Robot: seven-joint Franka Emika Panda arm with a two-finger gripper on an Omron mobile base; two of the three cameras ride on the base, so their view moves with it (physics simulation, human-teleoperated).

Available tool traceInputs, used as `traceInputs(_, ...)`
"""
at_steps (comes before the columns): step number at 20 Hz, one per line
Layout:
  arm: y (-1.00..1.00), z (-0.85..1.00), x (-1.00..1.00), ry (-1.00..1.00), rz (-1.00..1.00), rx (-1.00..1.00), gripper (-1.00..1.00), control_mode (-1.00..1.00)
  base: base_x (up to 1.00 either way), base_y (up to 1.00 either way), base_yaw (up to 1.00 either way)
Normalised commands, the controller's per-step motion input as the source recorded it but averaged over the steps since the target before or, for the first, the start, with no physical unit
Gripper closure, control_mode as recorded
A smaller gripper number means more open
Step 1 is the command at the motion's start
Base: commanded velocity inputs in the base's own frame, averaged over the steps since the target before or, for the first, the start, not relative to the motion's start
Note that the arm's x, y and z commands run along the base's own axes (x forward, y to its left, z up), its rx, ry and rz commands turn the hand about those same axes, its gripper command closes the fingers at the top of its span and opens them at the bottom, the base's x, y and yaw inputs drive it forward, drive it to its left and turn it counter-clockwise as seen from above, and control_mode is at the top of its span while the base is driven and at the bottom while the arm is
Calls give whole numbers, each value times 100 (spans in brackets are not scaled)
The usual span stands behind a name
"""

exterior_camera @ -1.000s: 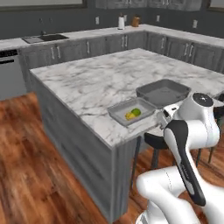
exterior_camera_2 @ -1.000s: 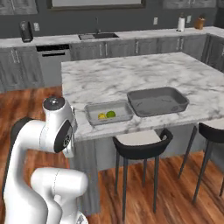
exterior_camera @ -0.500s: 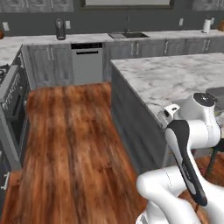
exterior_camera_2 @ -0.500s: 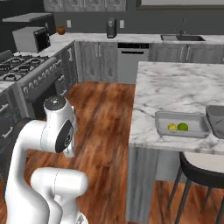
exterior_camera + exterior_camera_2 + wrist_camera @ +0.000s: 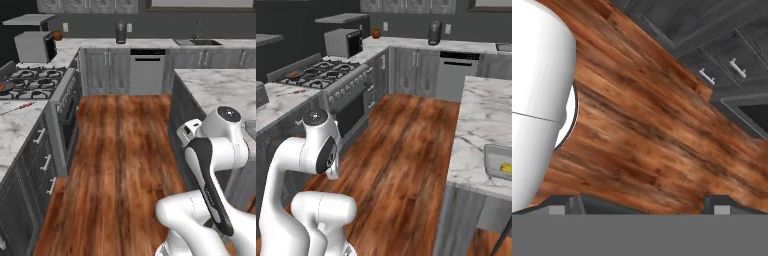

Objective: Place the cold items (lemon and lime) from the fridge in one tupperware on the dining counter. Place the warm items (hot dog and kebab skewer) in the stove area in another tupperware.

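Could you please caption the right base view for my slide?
White robot arm on brown wooden floor, facing the black gas stove.

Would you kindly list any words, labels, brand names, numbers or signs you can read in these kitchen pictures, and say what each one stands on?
None: no readable text shows in any view.
The microwave, stove, dishwasher and tupperware carry no legible label or number.
The stove's knobs are too small to show markings.

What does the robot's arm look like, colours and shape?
The arm is glossy white with rounded, tubular segments, a dark band running along one link and dark joint caps. In the hand view, its two small dark fingers rise at the bottom.
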Motion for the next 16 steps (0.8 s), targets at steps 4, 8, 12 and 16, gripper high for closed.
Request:
traceInputs(4, 0, 0, 0, 0, 0, 0, -100, 100, 64, 8, 34)
traceInputs(8, 0, 0, 0, 0, 0, 0, -100, 100, 93, 2, 35)
traceInputs(12, 0, 0, 0, 0, 0, 0, -100, 100, 100, 0, 36)
traceInputs(16, 0, 0, 0, 0, 0, 0, -100, 100, 99, 0, 36)
